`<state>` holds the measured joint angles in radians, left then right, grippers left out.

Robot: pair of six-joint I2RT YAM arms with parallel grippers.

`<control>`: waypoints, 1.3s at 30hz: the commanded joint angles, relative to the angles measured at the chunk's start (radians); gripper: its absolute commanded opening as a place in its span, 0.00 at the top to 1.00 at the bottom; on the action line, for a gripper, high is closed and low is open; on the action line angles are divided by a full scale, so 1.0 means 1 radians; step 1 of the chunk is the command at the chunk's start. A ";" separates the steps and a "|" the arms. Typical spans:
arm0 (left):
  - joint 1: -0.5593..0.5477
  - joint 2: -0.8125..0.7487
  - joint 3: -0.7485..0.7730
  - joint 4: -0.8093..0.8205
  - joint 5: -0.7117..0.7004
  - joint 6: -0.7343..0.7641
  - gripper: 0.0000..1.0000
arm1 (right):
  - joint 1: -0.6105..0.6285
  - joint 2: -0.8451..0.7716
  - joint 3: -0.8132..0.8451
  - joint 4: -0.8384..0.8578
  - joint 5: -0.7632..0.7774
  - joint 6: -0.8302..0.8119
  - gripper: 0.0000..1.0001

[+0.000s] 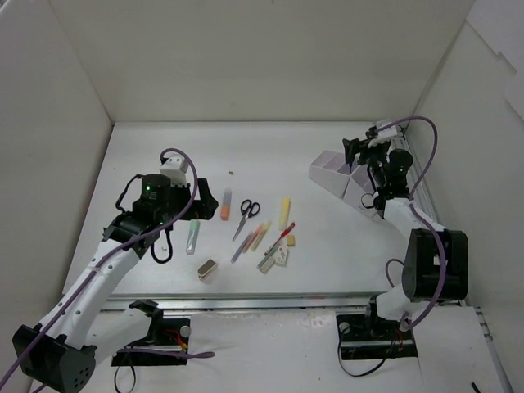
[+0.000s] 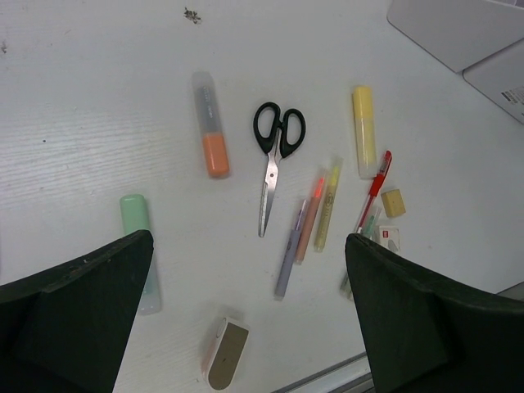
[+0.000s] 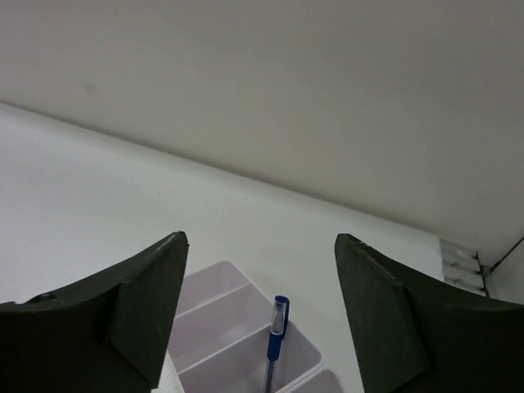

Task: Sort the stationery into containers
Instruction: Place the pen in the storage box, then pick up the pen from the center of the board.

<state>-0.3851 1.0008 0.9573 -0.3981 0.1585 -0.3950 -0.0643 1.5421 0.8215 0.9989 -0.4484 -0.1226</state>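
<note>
The stationery lies mid-table: black-handled scissors (image 1: pixel 247 216) (image 2: pixel 275 147), an orange marker (image 1: pixel 225 204) (image 2: pixel 211 124), a yellow marker (image 1: pixel 284 213) (image 2: pixel 363 131), a pale-green marker (image 1: pixel 193 236) (image 2: pixel 139 246), several thin pens (image 1: pixel 255 239) (image 2: pixel 307 225), a red pen (image 2: pixel 375 188), beige erasers (image 1: pixel 290 241) (image 2: pixel 393 202) and a small metallic block (image 1: pixel 206 269) (image 2: pixel 225 354). The white divided tray (image 1: pixel 344 176) (image 3: pixel 233 327) stands at the right with a blue pen (image 3: pixel 275 340) upright in it. My left gripper (image 1: pixel 201 201) (image 2: pixel 246 327) is open and empty above the items. My right gripper (image 1: pixel 354 154) (image 3: pixel 258 319) is open above the tray.
White walls enclose the table at the back and both sides. A metal rail (image 1: pixel 270 301) runs along the near edge. A small dark speck (image 2: pixel 193 14) lies on the table behind the orange marker.
</note>
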 commanded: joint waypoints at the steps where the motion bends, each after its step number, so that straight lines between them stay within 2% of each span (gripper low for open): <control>1: 0.006 -0.059 -0.014 0.027 -0.007 -0.022 0.00 | 0.000 -0.135 0.001 0.136 -0.019 0.014 0.30; 2: 0.006 -0.083 -0.026 0.025 -0.005 -0.028 0.00 | 0.001 -0.151 0.001 0.136 -0.044 0.017 0.25; 3: 0.006 -0.094 -0.031 0.022 -0.005 -0.031 0.00 | 0.004 -0.175 0.004 0.133 -0.096 0.021 0.15; 5: 0.006 -0.128 -0.045 0.012 -0.007 -0.039 0.01 | 0.024 -0.200 0.024 0.106 -0.213 0.014 0.12; 6: 0.006 -0.137 -0.048 0.007 -0.010 -0.041 0.01 | 0.035 -0.206 0.040 0.021 -0.252 -0.027 0.04; 7: 0.006 -0.146 -0.051 -0.008 -0.013 -0.047 0.01 | 0.050 -0.211 0.083 -0.059 -0.289 -0.078 0.02; 8: 0.006 -0.165 -0.054 -0.018 -0.017 -0.054 0.01 | 0.113 -0.221 0.115 -0.160 -0.358 -0.150 0.02; 9: 0.006 -0.174 -0.055 -0.027 -0.025 -0.061 0.01 | 0.144 -0.221 0.157 -0.433 -0.383 -0.342 0.02; 11: 0.006 -0.198 -0.063 -0.064 -0.039 -0.074 0.01 | 0.253 -0.197 0.298 -0.747 -0.368 -0.585 0.02; 12: 0.006 -0.208 -0.065 -0.076 -0.056 -0.094 0.01 | 0.315 -0.185 0.341 -0.974 -0.354 -0.767 0.02; 13: 0.006 -0.215 -0.077 -0.093 -0.060 -0.103 0.00 | 0.340 -0.171 0.388 -1.058 -0.343 -0.831 0.02; 14: 0.006 -0.234 -0.086 -0.102 -0.060 -0.114 0.01 | 0.362 -0.151 0.398 -1.121 -0.336 -0.938 0.02; 15: 0.006 -0.240 -0.092 -0.107 -0.065 -0.131 0.01 | 0.403 -0.143 0.400 -1.195 -0.325 -0.977 0.02; 20: 0.006 -0.272 -0.127 -0.150 -0.085 -0.169 0.00 | 0.540 -0.090 0.341 -1.301 -0.201 -1.172 0.02; 22: 0.006 -0.274 -0.129 -0.162 -0.089 -0.182 0.00 | 0.577 -0.053 0.367 -1.307 -0.168 -1.189 0.02; 23: 0.006 -0.272 -0.127 -0.165 -0.093 -0.186 0.01 | 0.584 0.002 0.393 -1.301 -0.097 -1.159 0.02; 24: 0.006 -0.274 -0.127 -0.162 -0.096 -0.189 0.01 | 0.590 0.033 0.495 -1.293 -0.067 -0.987 0.02; 26: 0.006 -0.268 -0.127 -0.156 -0.100 -0.202 0.01 | 0.583 0.126 0.615 -1.298 0.006 -0.834 0.02; 27: 0.006 -0.265 -0.130 -0.141 -0.094 -0.200 0.00 | 0.583 0.144 0.675 -1.293 0.026 -0.674 0.02; 28: 0.006 -0.252 -0.130 -0.124 -0.091 -0.199 0.00 | 0.581 0.160 0.768 -1.292 0.027 -0.595 0.02; 29: 0.006 -0.248 -0.130 -0.114 -0.091 -0.191 0.01 | 0.577 0.173 0.795 -1.281 0.017 -0.424 0.02; 30: 0.006 -0.243 -0.130 -0.110 -0.097 -0.191 0.01 | 0.578 0.173 0.810 -1.255 0.019 -0.349 0.02; 31: 0.006 -0.240 -0.135 -0.107 -0.105 -0.188 0.00 | 0.586 0.162 0.789 -1.219 0.039 -0.277 0.02; 32: 0.006 -0.235 -0.135 -0.105 -0.109 -0.182 0.01 | 0.593 0.127 0.759 -1.179 0.169 -0.132 0.02; 34: 0.006 -0.225 -0.131 -0.110 -0.129 -0.177 0.00 | 0.623 0.075 0.625 -1.065 0.342 0.022 0.02; 35: 0.006 -0.222 -0.124 -0.117 -0.135 -0.174 0.01 | 0.632 0.022 0.586 -1.053 0.479 0.172 0.02; 37: 0.006 -0.205 -0.109 -0.127 -0.140 -0.174 0.01 | 0.647 -0.023 0.483 -1.062 0.619 0.353 0.02; 39: 0.006 -0.191 -0.107 -0.119 -0.123 -0.168 0.00 | 0.653 -0.065 0.421 -1.127 0.649 0.528 0.02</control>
<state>-0.3851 0.7887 0.8185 -0.5636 0.0437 -0.5686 0.5735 1.5475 1.3064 -0.1326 -0.0357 -0.0139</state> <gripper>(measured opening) 0.996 0.979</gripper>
